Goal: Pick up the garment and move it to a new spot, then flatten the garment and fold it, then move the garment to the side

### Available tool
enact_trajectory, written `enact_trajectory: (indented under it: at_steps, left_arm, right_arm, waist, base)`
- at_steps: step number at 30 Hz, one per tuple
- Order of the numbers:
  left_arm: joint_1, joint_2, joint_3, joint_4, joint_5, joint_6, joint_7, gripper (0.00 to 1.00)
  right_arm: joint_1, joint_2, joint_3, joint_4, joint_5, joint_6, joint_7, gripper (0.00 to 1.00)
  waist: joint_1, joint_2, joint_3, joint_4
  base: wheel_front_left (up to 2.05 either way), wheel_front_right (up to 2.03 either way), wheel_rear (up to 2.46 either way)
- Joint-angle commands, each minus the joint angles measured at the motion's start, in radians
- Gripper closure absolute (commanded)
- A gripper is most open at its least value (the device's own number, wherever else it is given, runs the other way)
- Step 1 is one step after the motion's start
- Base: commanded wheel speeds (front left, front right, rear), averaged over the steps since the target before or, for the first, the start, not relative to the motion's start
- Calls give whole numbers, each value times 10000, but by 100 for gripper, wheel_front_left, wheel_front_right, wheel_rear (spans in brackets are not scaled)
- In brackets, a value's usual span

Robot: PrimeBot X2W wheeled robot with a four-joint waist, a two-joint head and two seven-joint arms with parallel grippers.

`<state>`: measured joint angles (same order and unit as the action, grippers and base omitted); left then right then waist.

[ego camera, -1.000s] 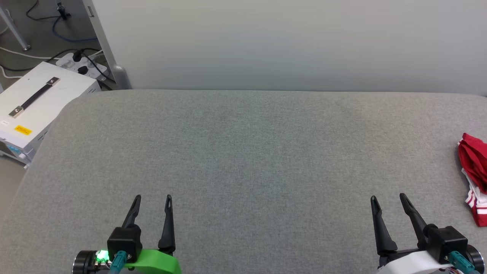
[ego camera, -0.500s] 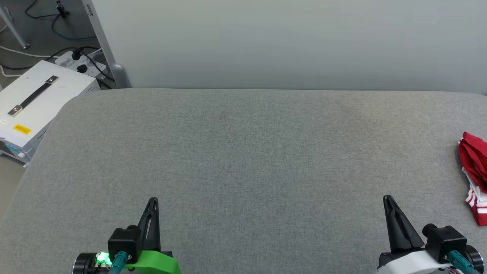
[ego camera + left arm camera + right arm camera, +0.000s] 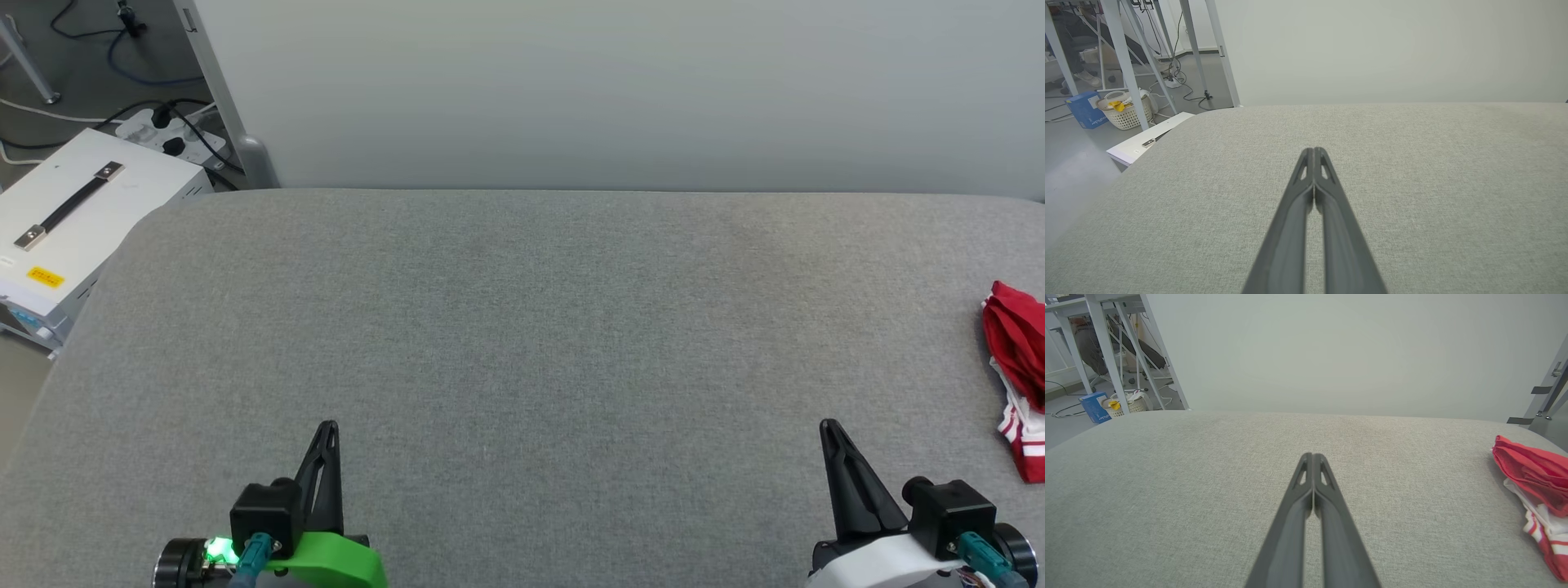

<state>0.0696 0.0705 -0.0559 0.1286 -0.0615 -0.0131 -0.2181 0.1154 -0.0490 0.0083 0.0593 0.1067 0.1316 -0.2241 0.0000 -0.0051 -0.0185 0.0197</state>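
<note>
Garment [image 3: 1012, 343] folded, long axis near-to-far — left fingers [image 3: 324, 478], right fingers [image 3: 849, 482] pressed together, empty.

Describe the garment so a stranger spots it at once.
Start at the grey padded table. Follow it to its right side, beyond the right claw. The garment is a folded red and white bundle with striped trim, the only cloth lying there.

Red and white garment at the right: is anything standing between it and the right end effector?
Nothing visible does. Only bare grey fabric surface lies between the shut right end effector and the folded garment, which lies apart from it, to its right.
</note>
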Motion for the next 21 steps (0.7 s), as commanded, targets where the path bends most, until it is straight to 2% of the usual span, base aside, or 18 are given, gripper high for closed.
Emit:
enact_trajectory:
  at_steps: [1, 21]
  left_arm:
    - [-104, -24, 53, -54, 77, 20, 56, 100]
    - [-227, -61, 158, -309, 188, 43, 496, 100]
  right_arm:
    - [-170, -5, -9, -66, -73, -2, 72, 100]
    - [-374, -7, -24, -175, -279, -3, 521, 100]
  waist:
    - [0, 8, 2, -3]
    - [0, 17, 40, -43]
  base:
    - [0, 0, 0]
    - [0, 0, 0]
